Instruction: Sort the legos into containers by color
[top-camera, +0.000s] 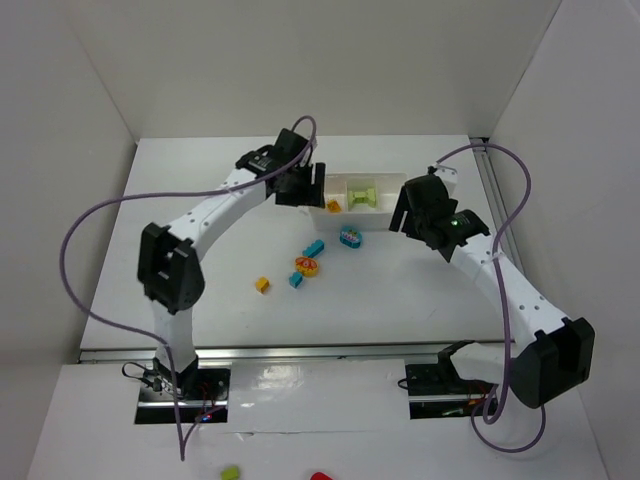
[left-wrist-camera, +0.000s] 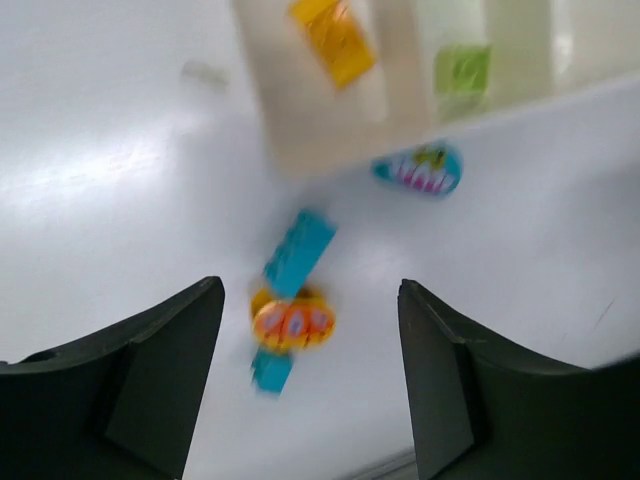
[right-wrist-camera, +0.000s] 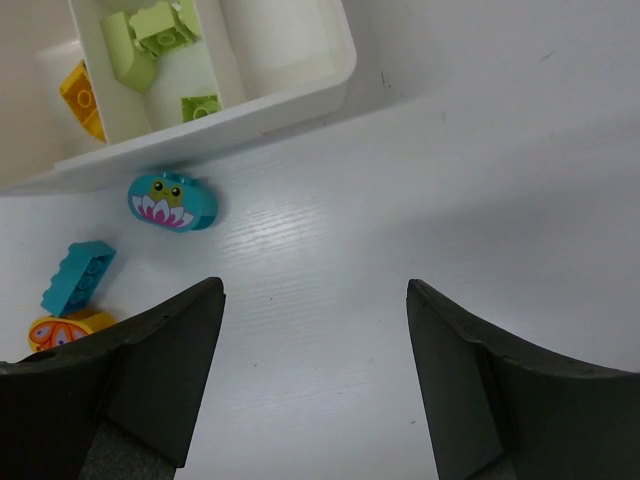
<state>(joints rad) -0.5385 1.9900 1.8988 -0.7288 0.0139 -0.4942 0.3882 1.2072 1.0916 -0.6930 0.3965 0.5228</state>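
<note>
The left wrist view is smeared: the tray (left-wrist-camera: 320, 130), the orange brick (left-wrist-camera: 333, 40) and the green brick (left-wrist-camera: 462, 72) at 12 o'clock lose studs and edges. In the right wrist view the top and left edges cut the tray (right-wrist-camera: 250, 105). The orange rounded piece (right-wrist-camera: 60, 328) at 8 o'clock is half hidden by a finger (right-wrist-camera: 140, 380) of the right pincer (right-wrist-camera: 312, 290). From above, a green bit (top-camera: 230, 472) and a red bit (top-camera: 320, 477) at 6 o'clock are cut off.

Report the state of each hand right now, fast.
Left hand: open, holding nothing.
Right hand: open, holding nothing.
</note>
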